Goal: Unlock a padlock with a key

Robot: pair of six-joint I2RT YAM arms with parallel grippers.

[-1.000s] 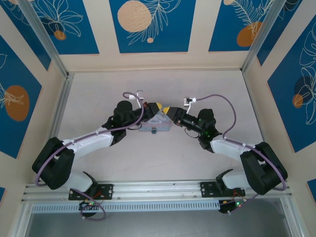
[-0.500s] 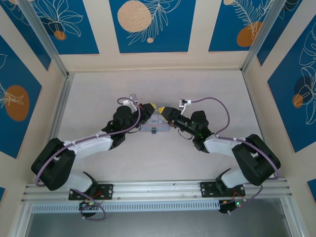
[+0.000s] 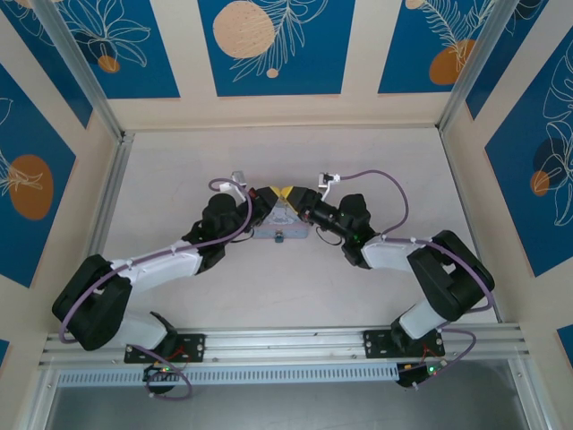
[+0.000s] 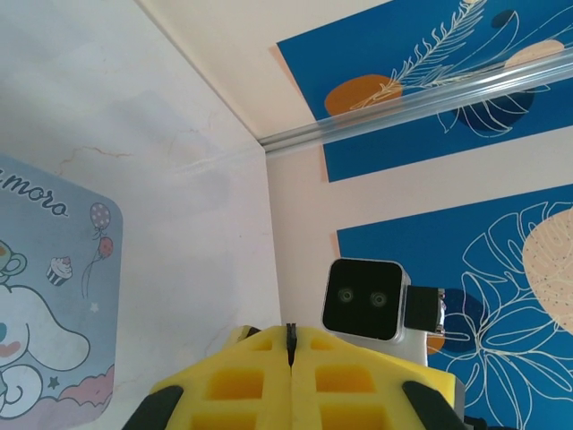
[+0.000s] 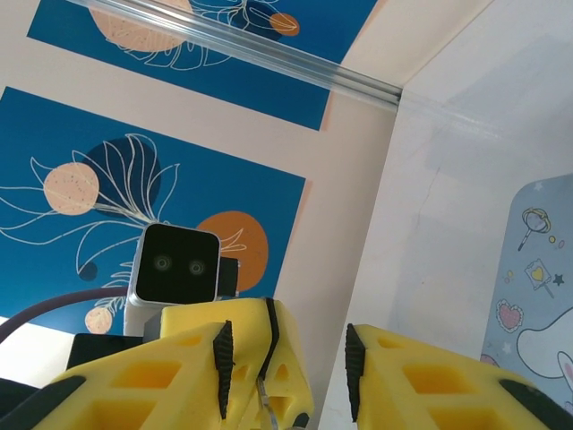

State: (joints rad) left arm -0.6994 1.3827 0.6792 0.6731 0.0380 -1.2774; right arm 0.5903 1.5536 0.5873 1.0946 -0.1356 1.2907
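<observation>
The pale blue tin [image 4: 49,296] has curly letters that read "moro", and the start of the word is cut off at the picture's edge. A white cartoon animal, a cupcake and balloons are drawn near the word. In the left wrist view the tin lies to the left of the left gripper [image 4: 290,345]. In the right wrist view it lies to the right of the right gripper [image 5: 288,339], where hearts and sweets are printed on it. The tin sits on a pale table [image 3: 179,170] with faint grey marks. The walls [image 3: 363,63] are cream with blue panels, orange circles and white leaf drawings. Shiny metal rails [image 4: 403,103] run along the corners. The left gripper's 2 yellow fingers are pressed tight together. A thin silvery sliver pokes from the crack between them, and it looks like the key [image 5: 262,399], but it is too small to be sure. The right gripper's 2 fingers stand apart and grip nothing, and the left gripper's tip sits in the gap, close to 1 finger. From above, both grippers meet over the tin. The padlock [image 3: 279,237] is a tiny dark spot on the tin's near edge, on the side of the grippers toward the arm bases. Its shackle is too small to make out.
</observation>
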